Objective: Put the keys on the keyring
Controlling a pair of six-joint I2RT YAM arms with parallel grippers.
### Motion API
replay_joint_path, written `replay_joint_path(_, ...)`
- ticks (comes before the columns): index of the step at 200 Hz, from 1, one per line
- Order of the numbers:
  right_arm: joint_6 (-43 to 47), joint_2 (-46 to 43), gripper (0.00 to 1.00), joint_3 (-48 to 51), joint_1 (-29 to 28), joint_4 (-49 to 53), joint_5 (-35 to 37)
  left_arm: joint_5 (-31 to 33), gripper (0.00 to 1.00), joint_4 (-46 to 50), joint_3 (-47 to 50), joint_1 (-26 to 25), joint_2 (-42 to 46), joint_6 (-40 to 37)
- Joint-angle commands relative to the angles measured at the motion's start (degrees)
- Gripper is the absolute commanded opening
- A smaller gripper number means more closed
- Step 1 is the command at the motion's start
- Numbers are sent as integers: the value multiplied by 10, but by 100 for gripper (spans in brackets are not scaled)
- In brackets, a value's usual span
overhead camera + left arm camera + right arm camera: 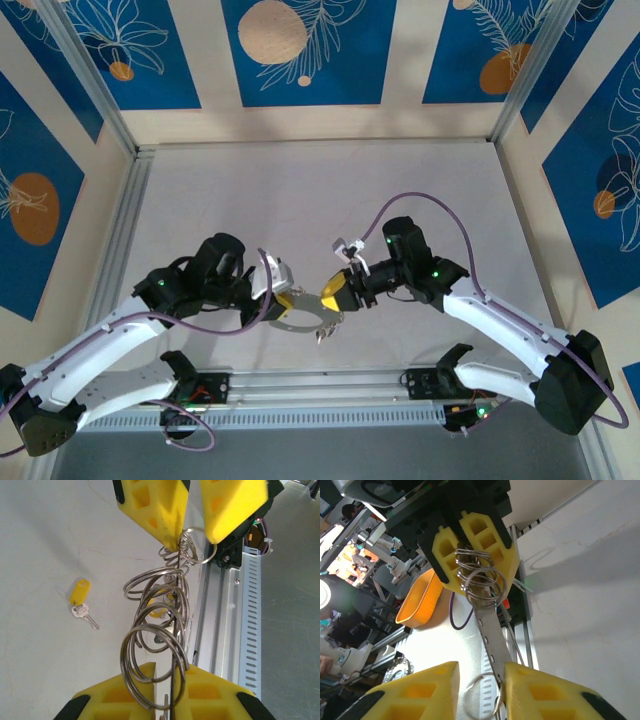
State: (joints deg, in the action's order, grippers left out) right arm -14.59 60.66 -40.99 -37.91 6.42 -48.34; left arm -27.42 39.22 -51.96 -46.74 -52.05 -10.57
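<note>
On a pale desk (300,200), two robot arms meet at the keyring (178,587), a flat metal ring whose long axis runs straight from the left tool (172,672) to the right tool (194,541). The left tool is clamped on one end of the keyring. The right tool, nearer the other end, has its fingers partly apart around a small split ring (215,552), and I cannot tell whether it squeezes it. One yellow-tagged key (80,594) lies on the desk, well apart from the keyring.
</note>
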Motion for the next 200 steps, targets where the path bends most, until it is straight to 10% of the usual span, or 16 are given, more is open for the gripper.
replay_joint_path(1,1,6,22,2,-3,3,-14,-4,0,-3,0,3,4,-4)
replay_joint_path(200,46,20,31,-26,-28,86,56,11,0,-5,2,8,9,-2)
